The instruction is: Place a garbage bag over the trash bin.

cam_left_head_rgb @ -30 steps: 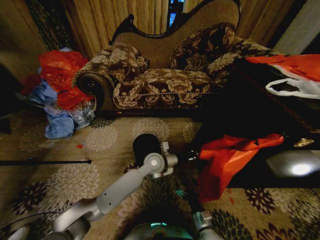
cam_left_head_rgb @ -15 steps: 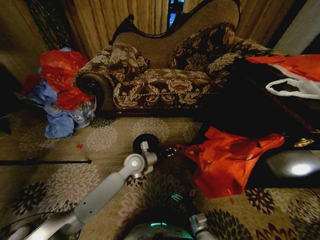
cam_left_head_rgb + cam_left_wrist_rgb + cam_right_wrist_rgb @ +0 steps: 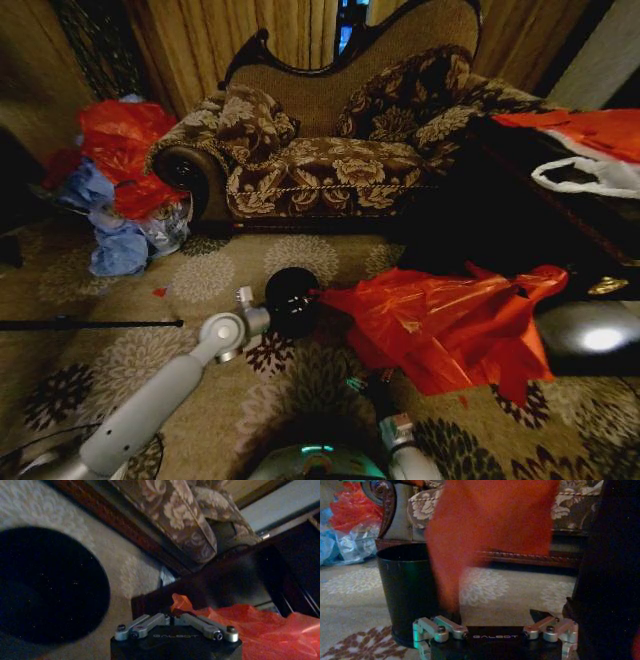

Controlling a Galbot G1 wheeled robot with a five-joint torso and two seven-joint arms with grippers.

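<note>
Stretching beside the trash bin [image 3: 291, 298], the garbage bag [image 3: 440, 325] is pinched by the left end effector [image 3: 172, 618]; right end effector [image 3: 495, 624] spread wide.

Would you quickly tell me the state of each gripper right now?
Left gripper: shut on the garbage bag, beside the trash bin.
Right gripper: open, holding nothing, low near the bin.

The only word to read is "GALBOT". It stands in pale letters on the black body of the left hand [image 3: 175, 621], just under its silver fingers. The same word "GALBOT" stands on the black body of the right hand [image 3: 494, 629], in the middle between its silver fingers. No other words, numbers or signs can be read.
</note>
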